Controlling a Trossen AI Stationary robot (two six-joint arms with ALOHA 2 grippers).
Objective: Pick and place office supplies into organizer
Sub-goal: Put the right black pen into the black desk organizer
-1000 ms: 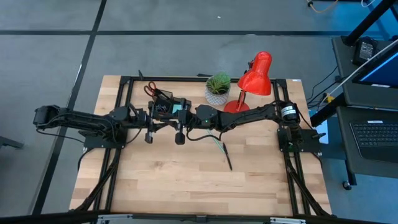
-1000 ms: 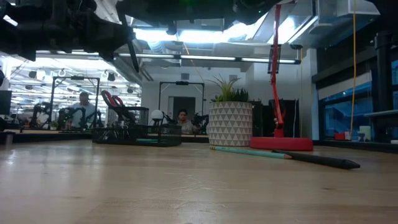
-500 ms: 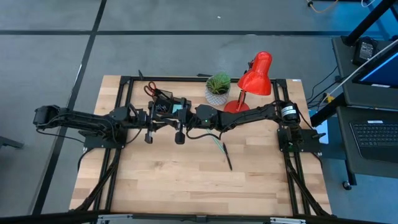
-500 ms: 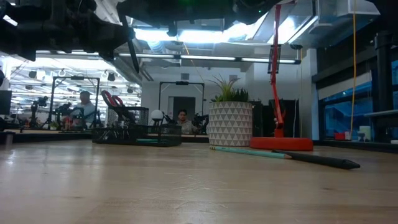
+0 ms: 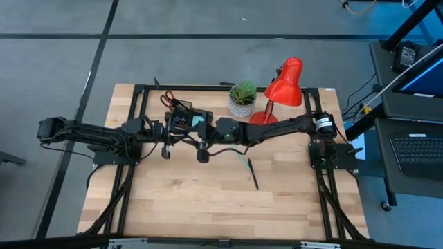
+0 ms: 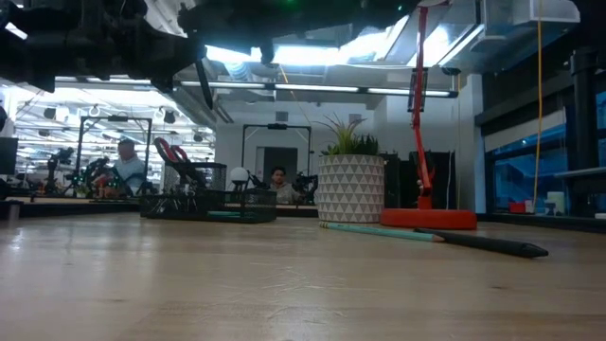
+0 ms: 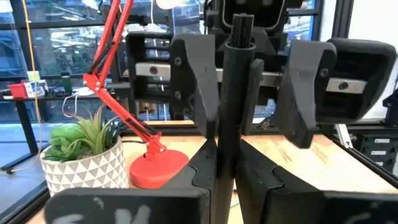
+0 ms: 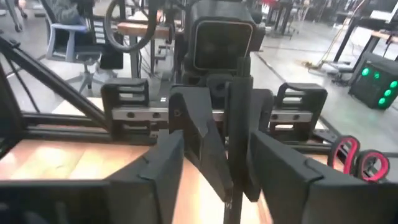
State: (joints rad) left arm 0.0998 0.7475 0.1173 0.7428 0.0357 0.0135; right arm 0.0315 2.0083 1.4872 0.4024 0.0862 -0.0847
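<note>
Handing over a thin black pen (image 7: 234, 87) in mid-air above the desk (image 5: 208, 200): a second ago my right gripper (image 8: 227, 177) had it pinched and my left gripper (image 7: 235, 177) stood wider. Now the roles are swapped. Left fingers are pressed onto the pen's lower shaft, which stands upright between them. Right fingers are spread, one on each side of the shaft, and I see no contact on either side. So the pen is carried by the left alone.

Judgement: the transfer looks done, and the left arm, on the organizer's side, can take the pen over.

- Both grippers meet nose to nose, off the wood, just in front of the organizer.
- Further out on the desk, towards the right arm, lie a teal pencil (image 5: 241, 160) and a second black pen (image 5: 254, 180), close together, neither picked yet.
- Organizer (image 5: 181, 118) sits near the far edge, red-handled scissors (image 6: 174, 154) already standing in it.
- Beyond to the right: potted plant (image 5: 242, 97), then red lamp (image 5: 285, 83). Not my concern.
</note>
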